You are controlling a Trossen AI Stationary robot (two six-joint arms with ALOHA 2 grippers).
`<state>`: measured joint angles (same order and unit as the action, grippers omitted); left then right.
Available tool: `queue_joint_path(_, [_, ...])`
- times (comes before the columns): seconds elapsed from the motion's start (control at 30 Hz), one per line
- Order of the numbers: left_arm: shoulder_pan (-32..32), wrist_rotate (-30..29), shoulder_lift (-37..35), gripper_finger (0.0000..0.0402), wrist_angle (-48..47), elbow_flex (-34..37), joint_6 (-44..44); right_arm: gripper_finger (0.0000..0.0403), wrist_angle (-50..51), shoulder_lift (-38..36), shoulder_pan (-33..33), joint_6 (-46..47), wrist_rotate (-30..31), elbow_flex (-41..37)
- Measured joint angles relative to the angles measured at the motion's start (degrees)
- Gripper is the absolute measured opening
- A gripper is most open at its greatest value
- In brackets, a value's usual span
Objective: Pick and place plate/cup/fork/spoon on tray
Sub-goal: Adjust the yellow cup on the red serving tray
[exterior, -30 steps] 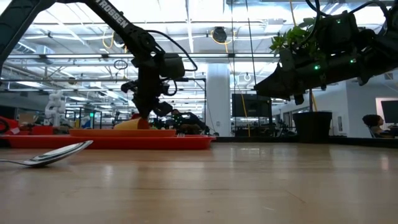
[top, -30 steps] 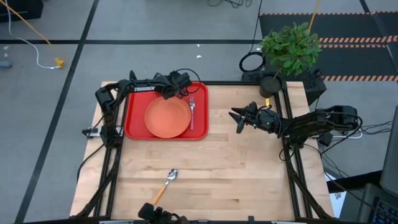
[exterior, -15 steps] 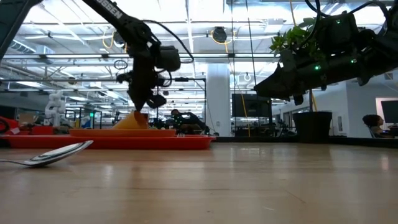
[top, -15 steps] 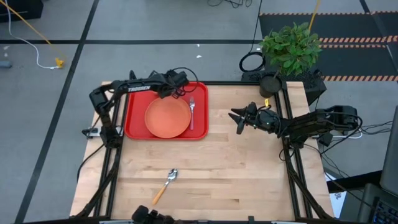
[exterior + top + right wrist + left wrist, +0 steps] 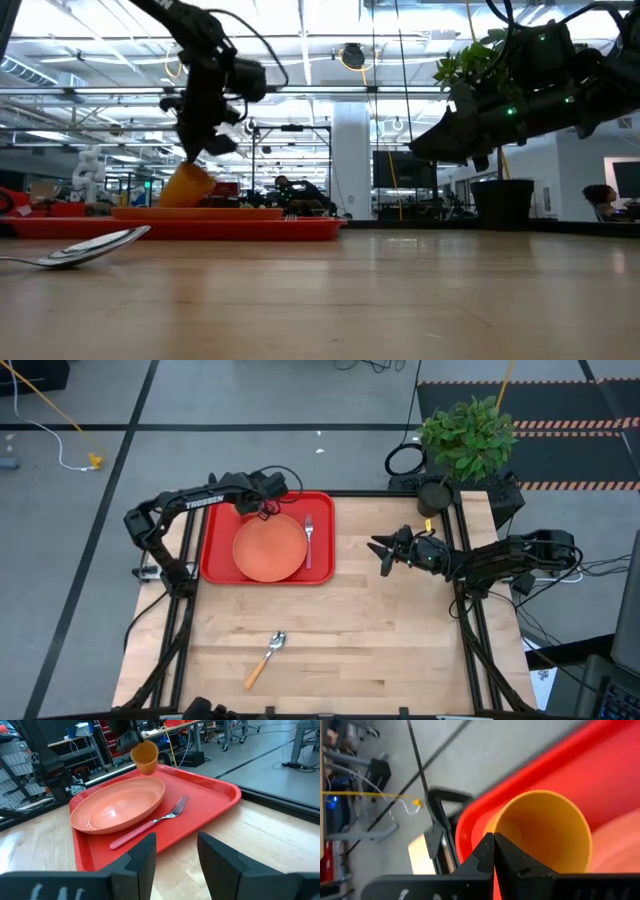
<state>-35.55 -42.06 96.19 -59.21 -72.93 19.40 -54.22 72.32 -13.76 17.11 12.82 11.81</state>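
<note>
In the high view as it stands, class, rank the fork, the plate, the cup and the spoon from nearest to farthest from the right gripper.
1. Fork: on the tray's side facing the right gripper.
2. Plate: mid-tray, just beyond the fork.
3. Cup: held by the left gripper above the tray's far corner.
4. Spoon: alone on the table's near edge.
The cup and the spoon are close to call.

The high view looks straight down, the low view skims level along the tabletop, and both wrist views, the left very close, share the cup (image 5: 545,832) pinched by the left gripper (image 5: 493,851).
</note>
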Motion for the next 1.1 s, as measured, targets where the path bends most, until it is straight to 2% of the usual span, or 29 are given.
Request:
queue_joint_path(0.2, [-4.23, 2.71, -0.24, 0.0002, 2.25, 5.27, 1.25, 0.0137, 0.14, 0.01, 0.00, 0.17, -2.42, -0.02])
queue_joint_path(0.4, [-7.28, 2.91, -3.23, 0.0002, 2.29, 8.71, 1.16, 0.0137, 0.12, 0.01, 0.00, 0.10, -2.51, -0.04])
queue_joint_path(0.67, [-7.56, 2.94, -9.91, 0.0002, 2.73, 9.58, -0.61, 0.0137, 0.10, 0.01, 0.00, -0.23, -2.50, -0.03])
queue_joint_path(0.83, [-6.56, 7.76, -12.07, 0.0002, 7.47, 9.58, -0.13, 0.0137, 0.10, 0.01, 0.00, -0.24, -2.49, -0.03])
queue_joint_path(0.97, [-4.24, 7.48, -11.30, 0.0029, 12.19, 9.58, 3.09, 0.0137, 0.04, 0.01, 0.00, -0.23, -2.46, -0.04])
queue_joint_path(1.1, [-1.98, 3.94, -8.20, 0.0077, 13.28, 9.62, 6.92, 0.0137, -0.38, 0.01, 0.00, -0.05, -2.45, -0.03])
